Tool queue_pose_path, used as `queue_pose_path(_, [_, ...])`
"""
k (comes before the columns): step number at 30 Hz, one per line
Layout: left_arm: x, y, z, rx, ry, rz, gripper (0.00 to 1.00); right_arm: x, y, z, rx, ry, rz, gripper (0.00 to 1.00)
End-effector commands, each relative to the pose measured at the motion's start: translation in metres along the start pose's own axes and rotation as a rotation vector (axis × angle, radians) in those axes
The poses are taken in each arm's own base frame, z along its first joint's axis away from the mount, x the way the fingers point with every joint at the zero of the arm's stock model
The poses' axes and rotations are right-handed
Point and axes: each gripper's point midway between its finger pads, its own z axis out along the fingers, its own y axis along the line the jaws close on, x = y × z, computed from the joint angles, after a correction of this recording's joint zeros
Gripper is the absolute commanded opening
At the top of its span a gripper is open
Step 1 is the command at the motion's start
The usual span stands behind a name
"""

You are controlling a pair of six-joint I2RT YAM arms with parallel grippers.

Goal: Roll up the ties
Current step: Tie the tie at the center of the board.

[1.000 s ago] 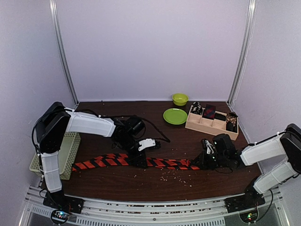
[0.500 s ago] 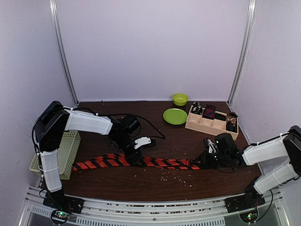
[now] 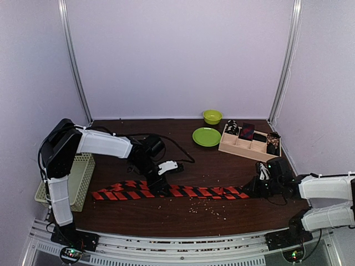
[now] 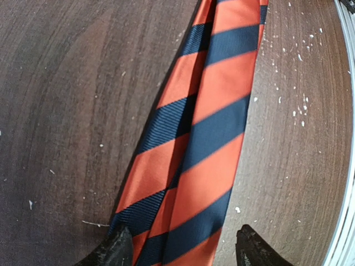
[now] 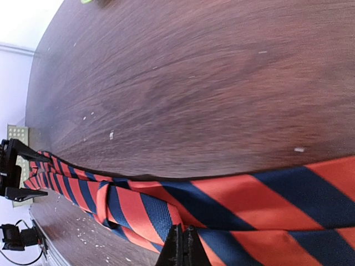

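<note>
Striped tie [image 4: 194,155] runs between spread left tool [image 4: 186,249]; right tool [image 5: 186,245] pinches end.

Your right gripper [image 3: 253,189] now sits farther to the right, and the striped tie [image 3: 194,192] is dragged along the table with it. The tie lies straighter, its left end farther from the basket [image 3: 84,173].

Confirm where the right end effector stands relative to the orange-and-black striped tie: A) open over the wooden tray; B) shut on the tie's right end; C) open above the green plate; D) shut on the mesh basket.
B: the right wrist view shows the right end effector closed on the striped tie, at its right end in the top view.
</note>
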Motion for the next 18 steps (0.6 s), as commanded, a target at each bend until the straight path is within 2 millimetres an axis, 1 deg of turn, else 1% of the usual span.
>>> queue_pose_path(1, [0.028,0.000,0.010,0.010,0.083,-0.062,0.67,0.007,-0.042,-0.014,0.144,-0.024,0.039,0.00])
queue_pose_path(3, [0.024,0.003,0.006,-0.010,0.073,-0.058,0.68,0.006,-0.050,-0.019,0.161,-0.044,0.057,0.00])
queue_pose_path(5, [0.015,0.005,-0.002,-0.036,0.047,-0.051,0.68,0.007,-0.052,-0.020,0.158,-0.048,0.069,0.00])
queue_pose_path(9, [-0.018,0.011,-0.043,-0.157,-0.070,-0.008,0.71,0.008,-0.055,-0.020,0.172,-0.034,0.099,0.00])
queue_pose_path(12, [-0.037,0.019,-0.080,-0.293,-0.149,0.009,0.73,0.006,-0.054,-0.021,0.160,-0.044,0.124,0.00])
queue_pose_path(14, [-0.052,0.021,-0.110,-0.383,-0.234,0.022,0.74,0.004,-0.047,-0.021,0.130,-0.044,0.121,0.00])
queue_pose_path(16, [-0.067,0.024,-0.151,-0.518,-0.380,0.007,0.77,0.002,-0.039,-0.020,0.098,-0.035,0.105,0.00])
queue_pose_path(17, [-0.073,0.024,-0.170,-0.569,-0.457,-0.007,0.89,0.001,-0.036,-0.020,0.089,-0.032,0.098,0.00])
queue_pose_path(18, [-0.076,0.025,-0.188,-0.618,-0.547,-0.059,0.97,0.000,-0.035,-0.020,0.087,-0.030,0.092,0.00])
